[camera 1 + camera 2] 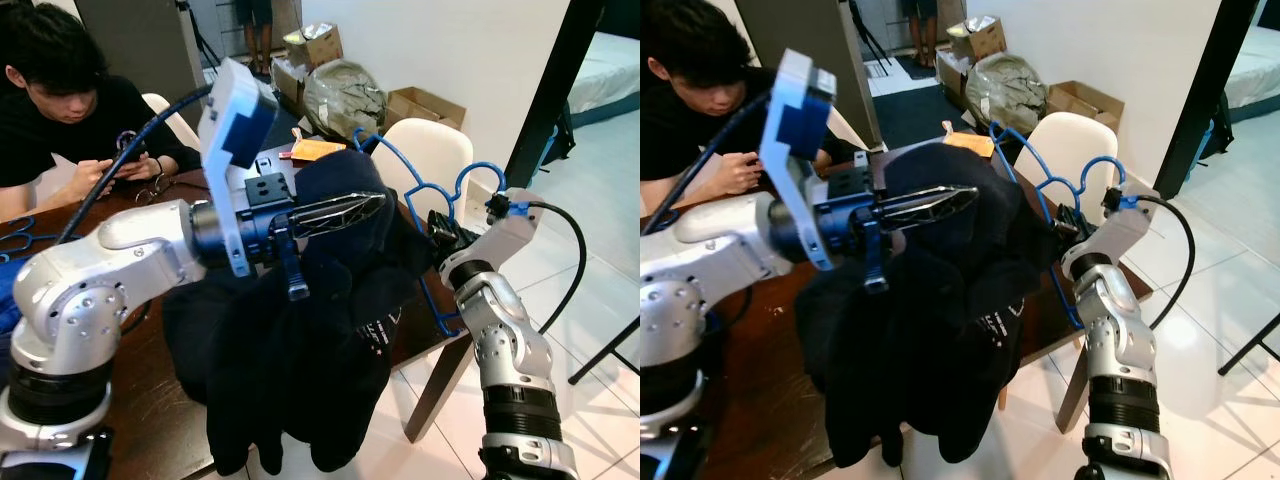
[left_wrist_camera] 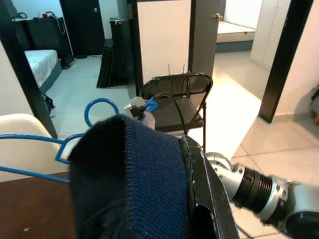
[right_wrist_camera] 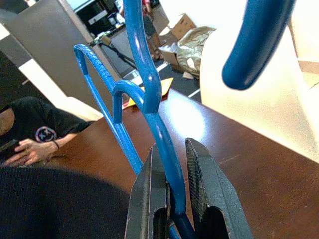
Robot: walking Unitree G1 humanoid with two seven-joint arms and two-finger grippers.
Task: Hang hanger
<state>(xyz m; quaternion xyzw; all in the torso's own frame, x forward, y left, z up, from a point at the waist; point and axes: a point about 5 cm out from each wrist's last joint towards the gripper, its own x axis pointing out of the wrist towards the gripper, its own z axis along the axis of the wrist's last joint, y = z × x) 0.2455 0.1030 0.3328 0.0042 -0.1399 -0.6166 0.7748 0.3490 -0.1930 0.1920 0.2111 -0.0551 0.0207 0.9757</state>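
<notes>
Dark garment [image 1: 300, 340] hides part of the blue hanger [image 3: 149, 94] (hook visible).

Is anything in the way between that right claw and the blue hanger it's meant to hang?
Nothing visible does. The right gripper is already shut on the blue hanger, its wire pinched between the fingers. The left gripper holds up the dark garment beside it. No rail to hang it on can be made out.
</notes>
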